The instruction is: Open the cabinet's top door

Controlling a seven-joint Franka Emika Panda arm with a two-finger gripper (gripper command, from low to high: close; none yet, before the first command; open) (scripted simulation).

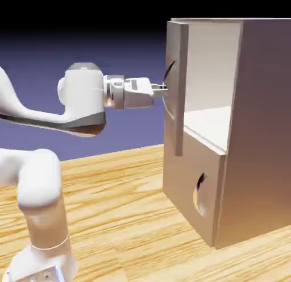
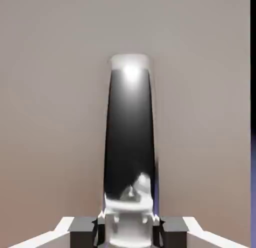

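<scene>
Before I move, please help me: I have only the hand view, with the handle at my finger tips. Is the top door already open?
Observer: Yes. In the exterior view the top door stands swung out, and the pale interior shows beside it.
Operator: Thank you. And the lower door, is it also open?
Observer: No, the lower door sits closed against the cabinet front.
Operator: Does the handle continue past my pincer?
Observer: Yes, the handle curves on below the pincer, which is near its middle.
</scene>
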